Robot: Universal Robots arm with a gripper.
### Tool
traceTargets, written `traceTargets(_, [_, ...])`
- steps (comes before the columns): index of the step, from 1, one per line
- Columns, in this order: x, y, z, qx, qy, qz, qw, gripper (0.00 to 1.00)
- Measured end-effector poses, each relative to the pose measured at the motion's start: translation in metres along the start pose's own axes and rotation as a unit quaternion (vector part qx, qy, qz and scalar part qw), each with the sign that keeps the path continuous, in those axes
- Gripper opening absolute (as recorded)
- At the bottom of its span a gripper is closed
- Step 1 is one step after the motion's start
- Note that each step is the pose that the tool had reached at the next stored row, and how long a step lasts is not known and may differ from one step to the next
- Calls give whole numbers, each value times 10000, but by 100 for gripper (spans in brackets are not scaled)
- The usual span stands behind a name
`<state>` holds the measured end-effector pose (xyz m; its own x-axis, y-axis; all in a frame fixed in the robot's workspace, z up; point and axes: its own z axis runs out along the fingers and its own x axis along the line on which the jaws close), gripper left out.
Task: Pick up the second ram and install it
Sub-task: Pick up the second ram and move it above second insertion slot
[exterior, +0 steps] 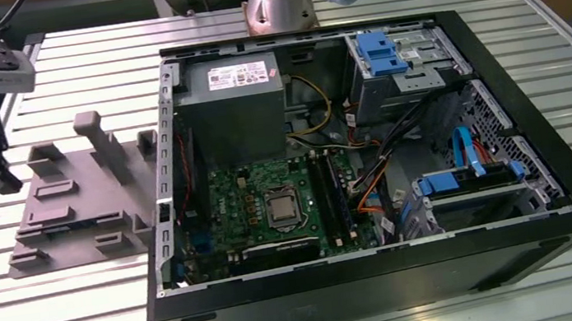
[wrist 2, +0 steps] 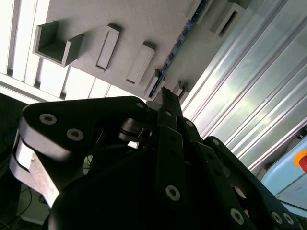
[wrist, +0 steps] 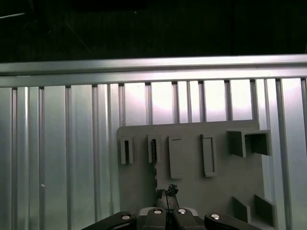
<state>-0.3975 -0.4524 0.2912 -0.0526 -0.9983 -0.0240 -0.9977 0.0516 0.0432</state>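
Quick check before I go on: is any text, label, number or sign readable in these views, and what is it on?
White label on the grey power supply: carries print, too small to read.
Green motherboard: any markings are too small to read.
Grey holder block in the first wrist view: no text on it.
Nothing can be quoted as legible.

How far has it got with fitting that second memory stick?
Not fitted yet: the second ram stands on edge in the grey holder block, outside the computer case. In hand: the gripper hangs close above it. Left: lifting it out and seating it on the green circuit board.
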Motion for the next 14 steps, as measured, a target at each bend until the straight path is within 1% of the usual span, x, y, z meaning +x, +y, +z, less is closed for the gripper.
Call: traceTargets(14, [2,-4,103,1,2,0,10000,11])
